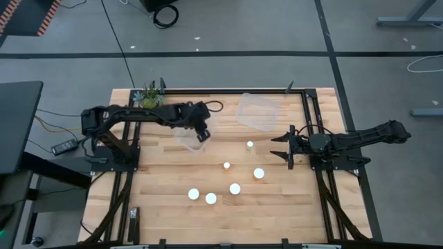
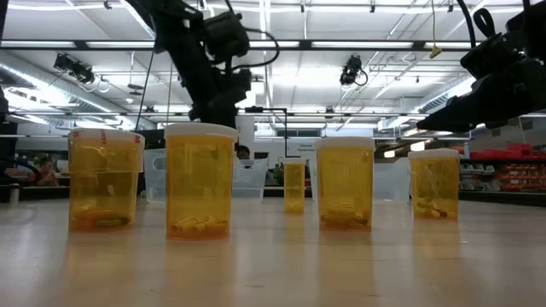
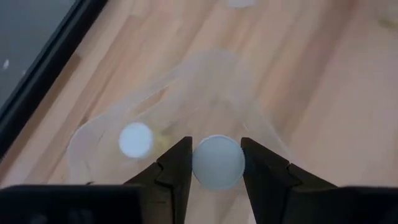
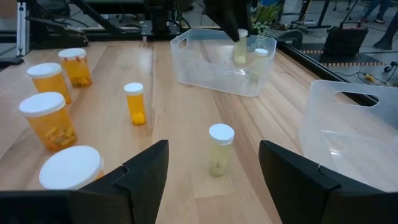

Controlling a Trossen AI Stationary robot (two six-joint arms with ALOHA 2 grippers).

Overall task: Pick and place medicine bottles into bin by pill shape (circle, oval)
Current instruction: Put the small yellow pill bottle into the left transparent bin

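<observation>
left gripper [image 3: 214, 163]: squeezing a white-capped bottle [image 3: 217, 162] over the clear bin [image 1: 196, 140] near the table's back edge | right gripper [image 1: 279, 148]: open, waiting by right edge | tip: go low, then let go gently

Bright, even ceiling strip lights [image 2: 358, 44] leave soft shadows; the left wrist view is blurred, its fingers [image 3: 177, 171] dark.

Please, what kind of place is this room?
Probably a robotics lab or workshop hall. It has a bare concrete floor, long ceiling lights with exposed beams, and a wooden work table carrying two robot arms and medicine bottles.
</observation>
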